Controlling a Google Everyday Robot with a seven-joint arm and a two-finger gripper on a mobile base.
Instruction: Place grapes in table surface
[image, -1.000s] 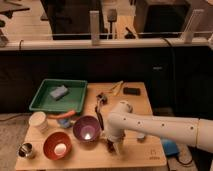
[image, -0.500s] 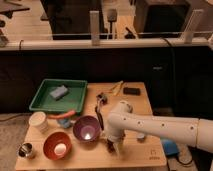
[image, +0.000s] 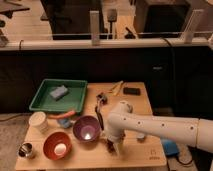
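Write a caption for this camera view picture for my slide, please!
Robot gripper reaching down to the table surface beside the purple bowl.

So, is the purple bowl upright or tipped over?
Upright: the purple bowl shows its open mouth upward on the table surface, left of the gripper.

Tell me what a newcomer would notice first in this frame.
The white arm reaching in from the right across the table surface, its hand low near the front edge beside the purple bowl. Next, the green tray at the table's back left, holding a blue sponge.
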